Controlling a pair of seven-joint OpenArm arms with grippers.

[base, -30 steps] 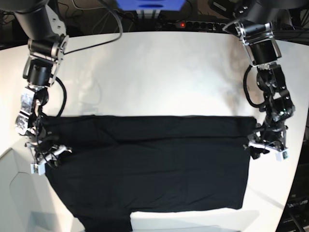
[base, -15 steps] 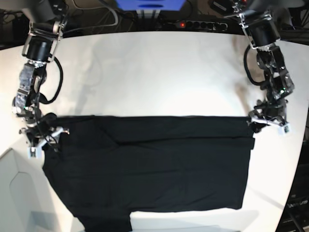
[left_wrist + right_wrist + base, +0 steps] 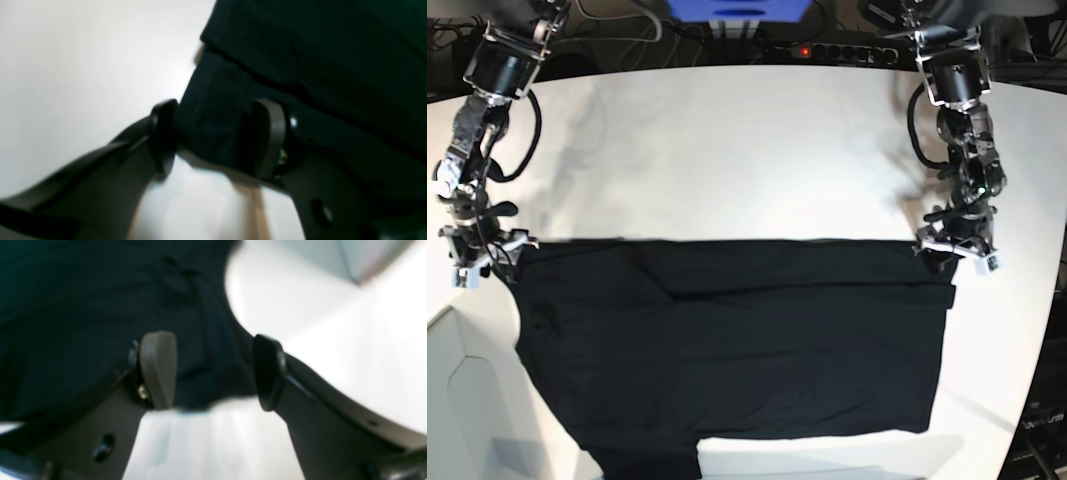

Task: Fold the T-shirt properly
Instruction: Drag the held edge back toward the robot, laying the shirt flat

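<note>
The black T-shirt (image 3: 727, 340) lies spread flat on the white table (image 3: 727, 150), plain side up; no print or tag shows. My left gripper (image 3: 955, 248) is at the shirt's far right corner. In the left wrist view the gripper (image 3: 213, 136) is open above the corner of the black cloth (image 3: 300, 66). My right gripper (image 3: 479, 250) is at the far left corner. In the right wrist view the gripper (image 3: 213, 370) is also open above the black cloth (image 3: 83, 306). Both grippers are a little above the table.
The table's curved front edge runs close to the shirt at the lower left (image 3: 467, 340) and lower right (image 3: 1017, 400). A power strip and cables (image 3: 827, 48) lie behind the table's far edge.
Both grippers have moved away from the camera along the shirt's side edges, from just short of the far corners to the corners. The cloth at the left side has stayed about where it was.
</note>
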